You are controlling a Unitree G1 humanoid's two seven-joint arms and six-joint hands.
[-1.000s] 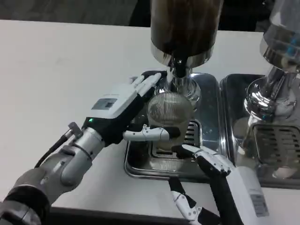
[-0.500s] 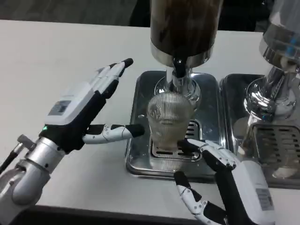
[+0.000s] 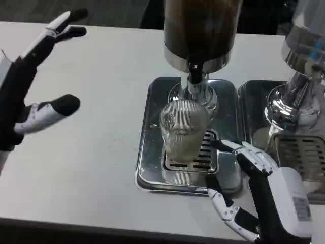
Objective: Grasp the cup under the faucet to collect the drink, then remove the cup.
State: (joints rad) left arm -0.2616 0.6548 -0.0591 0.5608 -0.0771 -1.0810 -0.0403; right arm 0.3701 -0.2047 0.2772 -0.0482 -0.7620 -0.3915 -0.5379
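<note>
Ribbed clear glass cup [image 3: 184,129] stands upright on the slotted grate [image 3: 203,155] of a rectangular stainless-steel drip tray [image 3: 147,168], directly beneath the chrome faucet [image 3: 193,84] of a tall drink dispenser [image 3: 200,30] filled with dark liquid. The tray sits just right of the middle of the white surface [image 3: 91,147]. What the cup contains cannot be told through its ribbed wall.

The robot's left hand [image 3: 28,81] is raised over the left edge of the surface, well apart from the cup, holding nothing; its white-and-black fingers [image 3: 63,23] are spread wide, with the thumb jutting out toward the tray. The right hand [image 3: 256,190] reaches in from the near right corner, over the tray's near right rim. Its fingers [image 3: 251,152] are apart and extended toward the cup, their tips just beside its right wall above the grate; whether they touch the glass cannot be told. Its thumb points in over the tray's near edge.

A second chrome dispenser [image 3: 299,76] with its own steel tray [image 3: 299,157] stands at the far right edge of the surface
</note>
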